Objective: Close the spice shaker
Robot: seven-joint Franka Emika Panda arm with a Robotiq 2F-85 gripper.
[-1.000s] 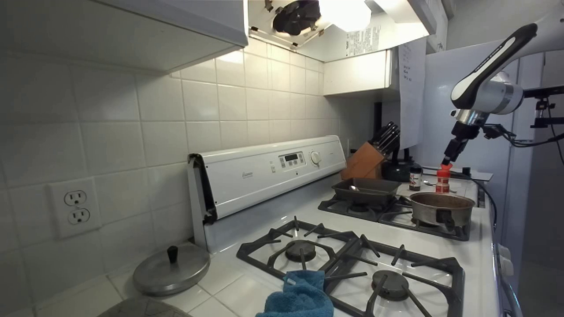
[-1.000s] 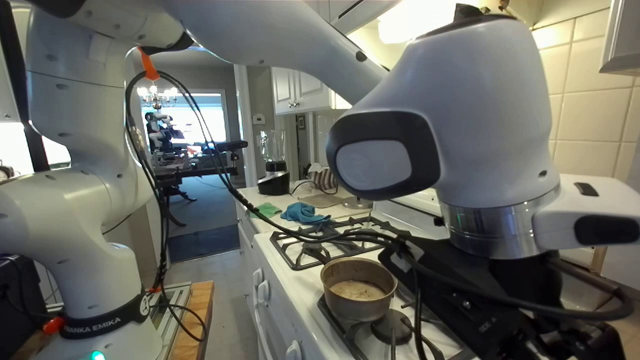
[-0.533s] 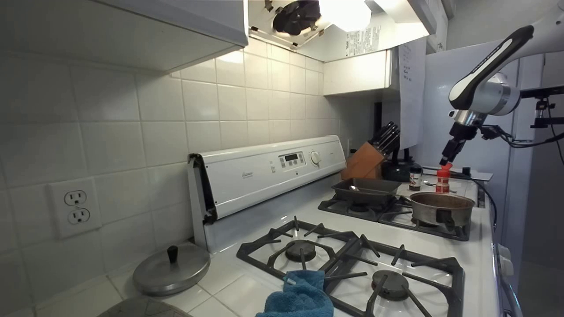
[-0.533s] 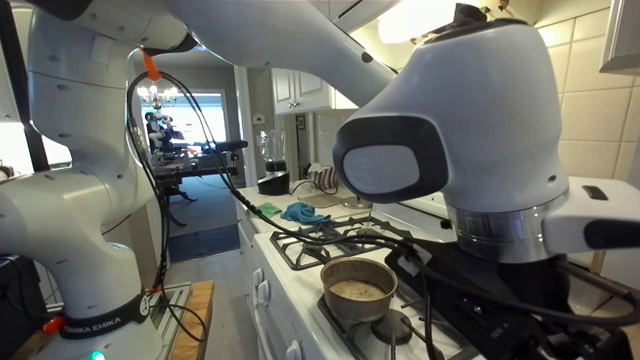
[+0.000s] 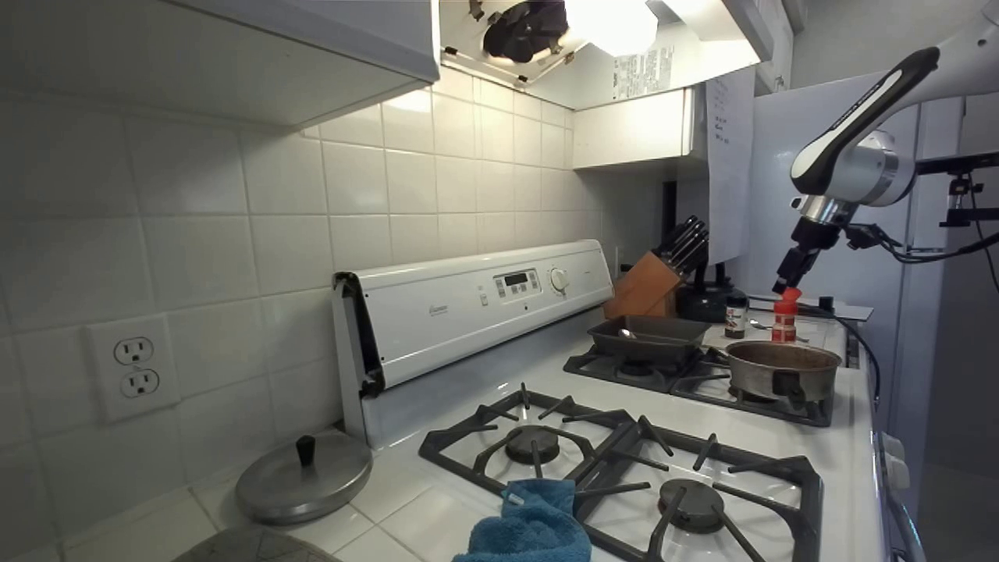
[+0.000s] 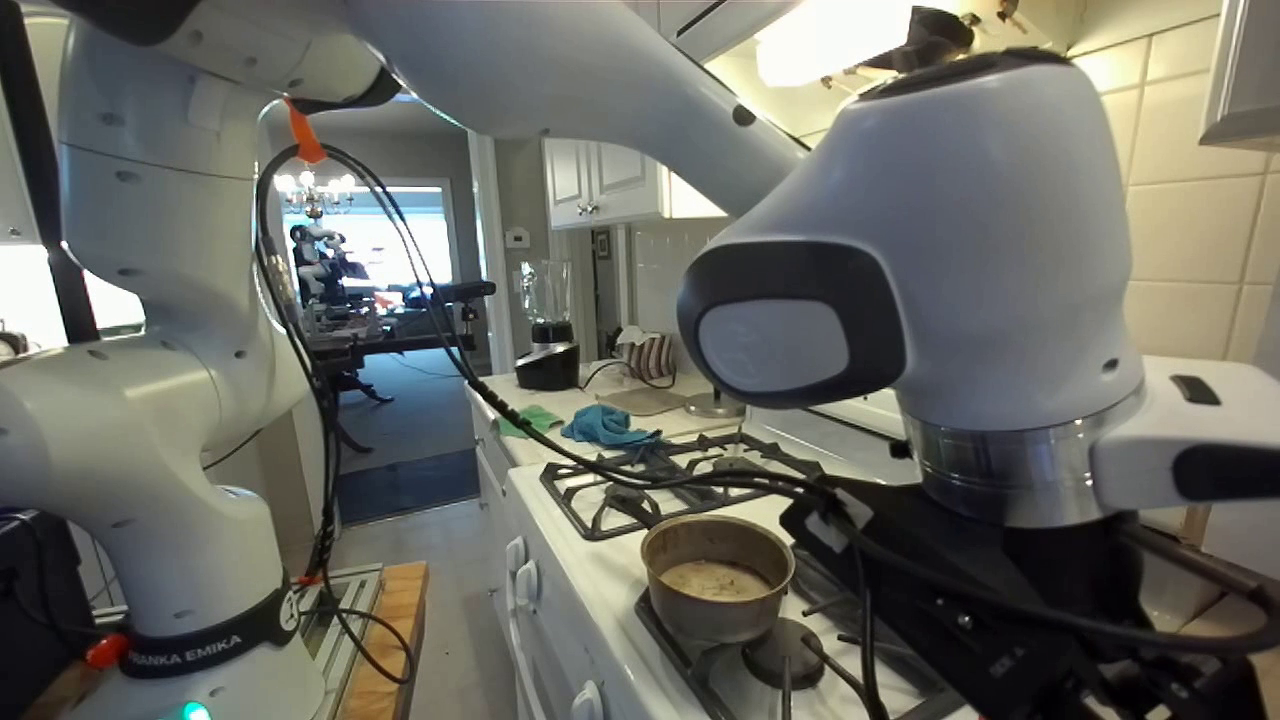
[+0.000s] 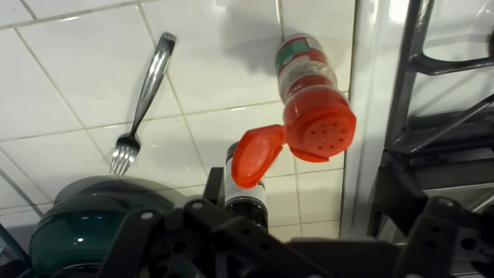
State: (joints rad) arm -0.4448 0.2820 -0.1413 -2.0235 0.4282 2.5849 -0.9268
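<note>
The spice shaker (image 7: 307,71) is a slim clear bottle with a red top and stands upright on the tiled counter. Its flip lid (image 7: 256,156) is swung open to one side, baring the holes of the cap (image 7: 326,129). In an exterior view the shaker (image 5: 783,321) is small, with its lid sticking up. My gripper (image 7: 305,185) is open, its two fingers far apart with nothing held between them. From outside, the gripper (image 5: 780,288) hovers just above the lid and a little to its left; whether it touches cannot be told. The fingertips and shaker are hidden in the remaining exterior view.
A dark spice bottle with a white label (image 7: 239,196) stands close to the left finger. Nearby are a fork (image 7: 148,88), a dark green kettle (image 7: 83,231) and a knife block (image 5: 640,289). On the adjoining stove sit a saucepan (image 5: 753,378) and a rectangular pan (image 5: 655,350).
The gripper has shifted slightly left over the shaker in an exterior view, showing more of the lid; it has stayed open. The shaker has stayed in place.
</note>
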